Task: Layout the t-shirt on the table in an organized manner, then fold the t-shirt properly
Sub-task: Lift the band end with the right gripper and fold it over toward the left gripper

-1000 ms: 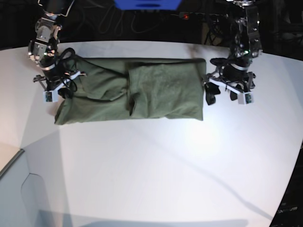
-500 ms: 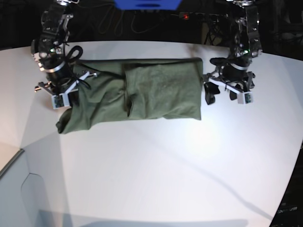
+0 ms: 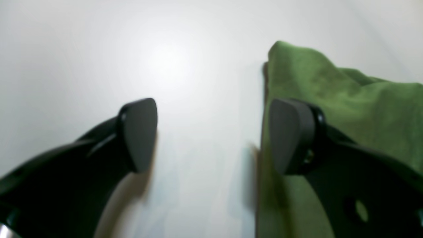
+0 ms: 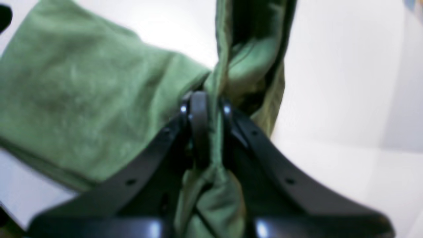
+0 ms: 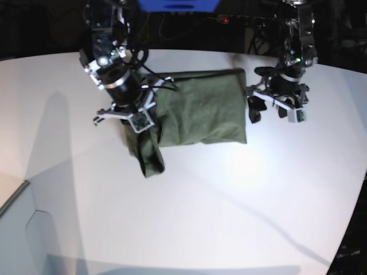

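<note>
The t-shirt (image 5: 200, 112) lies as a narrow band on the surface (image 5: 189, 212). The right pincer (image 4: 208, 132) grips one end mid-fold; the left pincer (image 3: 211, 135) gapes empty. The final fold remains.

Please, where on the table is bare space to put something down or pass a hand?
The table is bare across its whole near half, below the t-shirt, and at far left. It is crowded along the back, where the right tool grips the shirt and the left tool stands open beside it.
</note>
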{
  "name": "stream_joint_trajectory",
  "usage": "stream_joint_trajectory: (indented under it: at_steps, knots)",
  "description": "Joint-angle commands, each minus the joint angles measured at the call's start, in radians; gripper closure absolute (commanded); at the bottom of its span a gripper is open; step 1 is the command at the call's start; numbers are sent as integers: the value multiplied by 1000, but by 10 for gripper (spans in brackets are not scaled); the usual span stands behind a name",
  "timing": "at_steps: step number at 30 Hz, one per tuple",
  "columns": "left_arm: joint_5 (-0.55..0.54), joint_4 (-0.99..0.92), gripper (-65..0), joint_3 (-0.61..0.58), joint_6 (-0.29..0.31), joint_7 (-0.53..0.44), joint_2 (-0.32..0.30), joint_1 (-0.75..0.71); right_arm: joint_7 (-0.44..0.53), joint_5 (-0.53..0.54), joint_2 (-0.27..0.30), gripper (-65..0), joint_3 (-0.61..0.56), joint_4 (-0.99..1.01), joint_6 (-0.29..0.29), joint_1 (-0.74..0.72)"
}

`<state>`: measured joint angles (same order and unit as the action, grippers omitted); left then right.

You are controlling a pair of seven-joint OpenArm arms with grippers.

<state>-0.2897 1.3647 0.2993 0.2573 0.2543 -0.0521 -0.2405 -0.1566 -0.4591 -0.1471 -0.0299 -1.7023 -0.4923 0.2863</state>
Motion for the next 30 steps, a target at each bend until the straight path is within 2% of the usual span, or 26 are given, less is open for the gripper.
stream_joint_trajectory:
  at_steps: [1, 8, 13, 19, 30]
  knots:
    - [-7, 15, -508, 1, 6, -22, -4, 5, 35, 16, -10, 0, -37, -17, 16, -9]
    - [-9, -20, -510, -1, 3, -22, -2, 13, -96, 16, -10, 0, -222, -17, 25, -68]
    - [-6, -72, -510, -1, 3, -22, -2, 16, -151, 16, -10, 0, -331, -15, 25, -112]
    - [-4, -67, -511, -1, 3, -22, -2, 16, -151, 16, -10, 0, -439, 74, 25, -158]
    - [-3, -63, -511, -1, 3, -22, -7, 13, -148, 20, -10, 0, -525, 290, 25, -276]
